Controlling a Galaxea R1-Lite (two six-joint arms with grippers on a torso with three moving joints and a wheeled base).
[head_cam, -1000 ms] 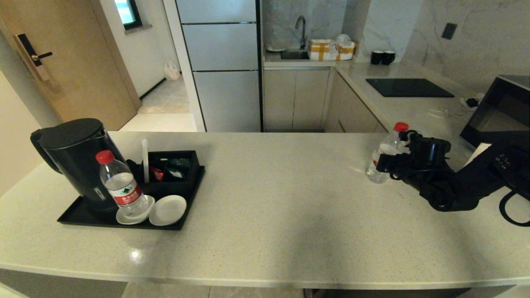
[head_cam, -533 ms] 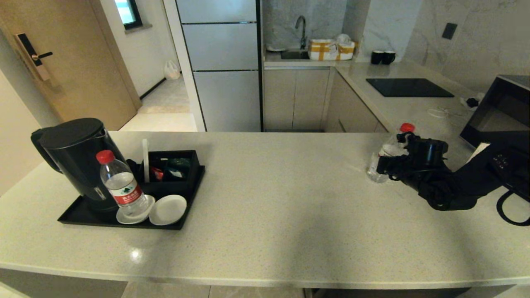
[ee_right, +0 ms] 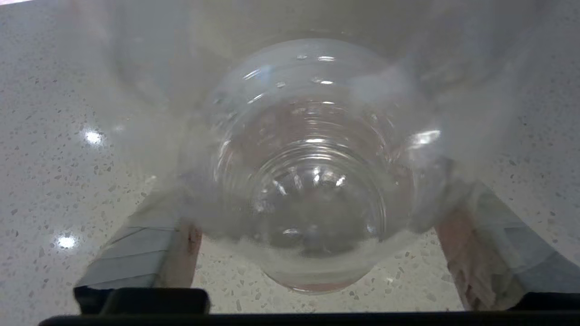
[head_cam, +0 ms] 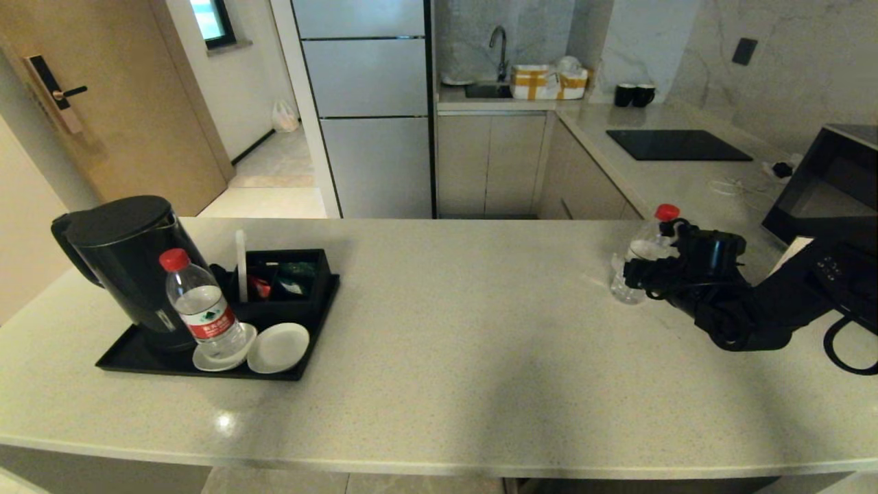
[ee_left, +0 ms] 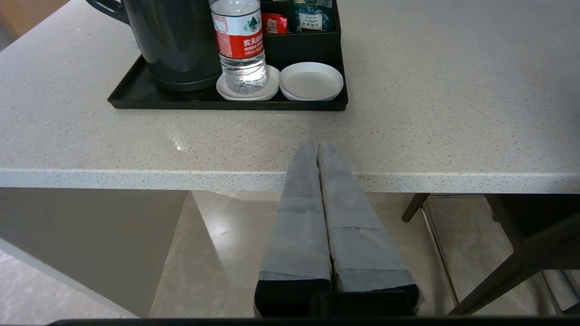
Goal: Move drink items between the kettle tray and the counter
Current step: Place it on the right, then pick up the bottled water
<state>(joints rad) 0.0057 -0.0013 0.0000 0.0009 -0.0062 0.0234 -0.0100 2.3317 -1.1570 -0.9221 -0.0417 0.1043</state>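
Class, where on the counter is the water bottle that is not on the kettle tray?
In the head view the water bottle stands on the counter at the right, between the open fingers of the right gripper, far from the kettle tray.

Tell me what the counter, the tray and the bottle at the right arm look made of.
Light beige speckled counter: likely polished stone or composite; fine flecks, glossy glints. Flat black rectangular tray: matte, plastic or lacquered wood, unclear. Small clear red-capped bottle by the right pincer: thin transparent plastic; ribbed, see-through base in the right wrist view.
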